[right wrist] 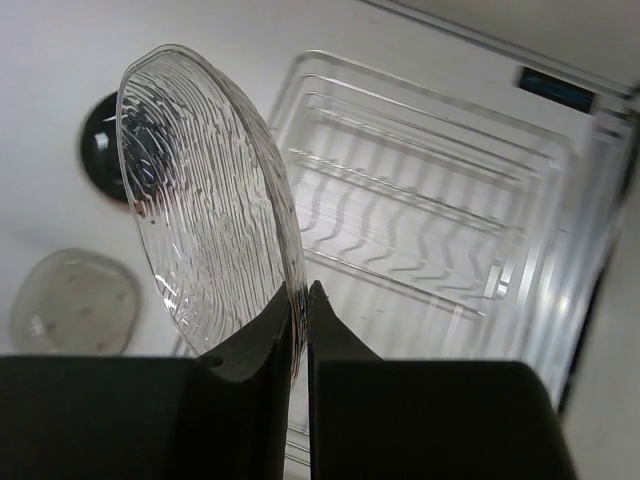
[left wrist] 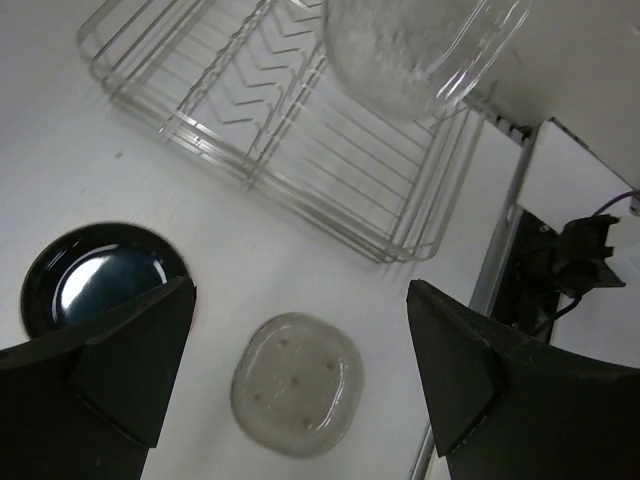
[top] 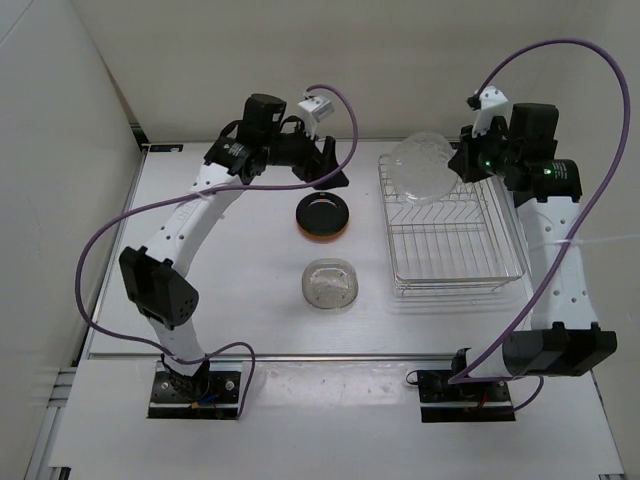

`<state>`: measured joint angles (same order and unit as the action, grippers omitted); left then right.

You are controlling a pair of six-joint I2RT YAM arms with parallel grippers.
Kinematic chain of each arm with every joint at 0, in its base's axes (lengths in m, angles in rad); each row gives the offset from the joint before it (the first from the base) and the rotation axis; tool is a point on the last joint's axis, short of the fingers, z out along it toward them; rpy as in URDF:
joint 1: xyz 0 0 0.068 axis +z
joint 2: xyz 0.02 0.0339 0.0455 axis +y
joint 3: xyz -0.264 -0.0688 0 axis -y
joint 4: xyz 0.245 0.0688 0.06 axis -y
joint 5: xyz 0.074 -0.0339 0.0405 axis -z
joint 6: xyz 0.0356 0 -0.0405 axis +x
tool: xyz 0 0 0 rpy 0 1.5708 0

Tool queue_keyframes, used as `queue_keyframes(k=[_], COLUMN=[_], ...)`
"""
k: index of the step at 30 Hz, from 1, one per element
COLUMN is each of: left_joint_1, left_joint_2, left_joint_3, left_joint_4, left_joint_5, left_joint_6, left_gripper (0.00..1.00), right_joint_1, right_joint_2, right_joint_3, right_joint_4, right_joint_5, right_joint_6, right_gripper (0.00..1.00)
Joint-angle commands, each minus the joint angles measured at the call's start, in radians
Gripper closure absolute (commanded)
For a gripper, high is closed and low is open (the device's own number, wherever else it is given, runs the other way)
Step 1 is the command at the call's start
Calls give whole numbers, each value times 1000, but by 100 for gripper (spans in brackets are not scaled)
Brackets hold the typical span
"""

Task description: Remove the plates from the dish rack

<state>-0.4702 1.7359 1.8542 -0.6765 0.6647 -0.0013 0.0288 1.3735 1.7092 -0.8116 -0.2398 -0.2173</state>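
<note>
My right gripper (right wrist: 300, 292) is shut on the rim of a clear ribbed plate (right wrist: 205, 210), holding it on edge above the back left part of the silver wire dish rack (right wrist: 440, 230). From above, the clear plate (top: 425, 168) hangs over the rack (top: 450, 240) beside the right gripper (top: 463, 160). No other plates show in the rack. A black plate (top: 323, 213) lies on an orange one on the table, with a pale translucent plate (top: 330, 285) nearer me. My left gripper (top: 325, 168) hovers open behind the black plate (left wrist: 95, 275), holding nothing.
The rack (left wrist: 300, 130) stands on the right half of the white table. White walls close in the back and left. A purple cable loops from each arm. The right arm's base (left wrist: 570, 260) shows at the table edge.
</note>
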Motion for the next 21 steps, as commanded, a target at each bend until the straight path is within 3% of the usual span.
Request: queue_keyframes(k=[1, 10, 21], left_joint_1=[-42, -42, -42], left_joint_2=[66, 214, 252], left_joint_3=[114, 224, 293], left_joint_4=[15, 66, 66], left_joint_5=[102, 73, 33], left_joint_6=[-74, -186, -207], left_gripper=[3, 7, 17], right_joint_1=[10, 29, 39], right_joint_2=[12, 53, 44], right_joint_3=[-16, 17, -43], right_joint_4=[17, 40, 78], right_joint_5=[-285, -382, -417], right_joint_6=[33, 102, 127], right_gripper=[100, 100, 100])
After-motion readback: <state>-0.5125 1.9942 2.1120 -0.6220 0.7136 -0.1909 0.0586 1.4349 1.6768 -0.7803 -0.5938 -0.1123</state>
